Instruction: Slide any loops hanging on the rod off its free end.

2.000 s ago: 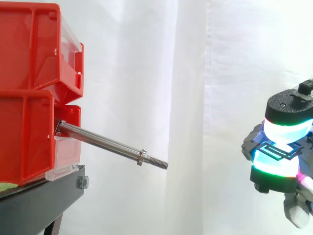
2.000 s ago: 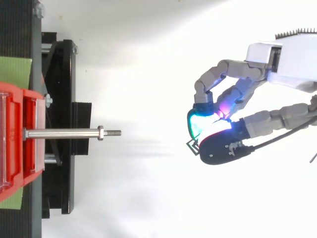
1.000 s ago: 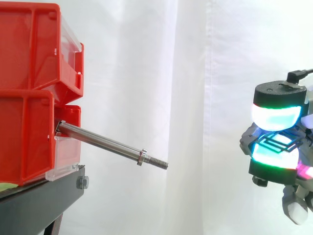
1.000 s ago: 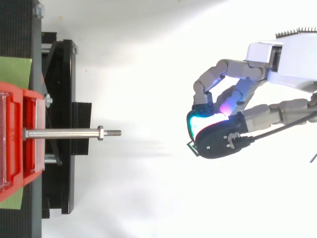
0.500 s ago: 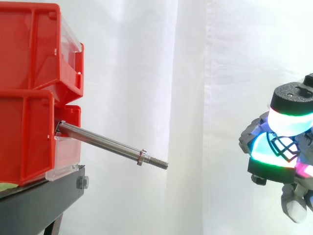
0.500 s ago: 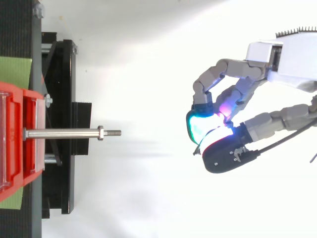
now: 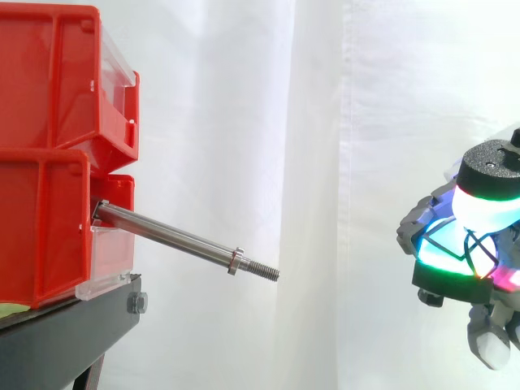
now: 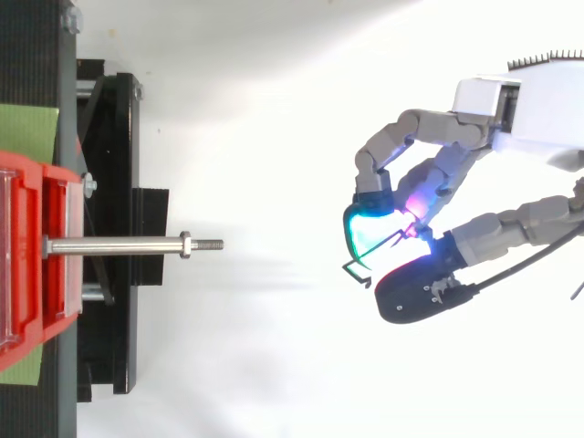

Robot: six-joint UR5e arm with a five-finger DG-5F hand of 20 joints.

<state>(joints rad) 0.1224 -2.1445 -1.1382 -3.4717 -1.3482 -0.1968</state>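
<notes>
The steel rod (image 7: 175,238) juts from the lower red bin (image 7: 45,227) and slopes down to its threaded free end (image 7: 268,272), just past a nut (image 8: 185,245). Nothing hangs on the rod (image 8: 114,245). My hand (image 8: 429,123) hovers far to the right of the free end, at about the same height. Its curled fingers and thumb pinch a thin black loop (image 8: 358,270) between the glowing pads. The loop (image 7: 469,240) lies tilted between the thumb pad above and a finger pad below.
Two red bins (image 7: 49,73) are stacked on a black stand (image 7: 73,325) at the left. A green sheet (image 8: 23,132) lies under the bins. White curtain hangs behind. Open space separates the rod's tip from my hand.
My hand has stayed in place at the right. The thumb pad shifted over the finger pads and the loop turned from flat to tilted. The rod is unchanged.
</notes>
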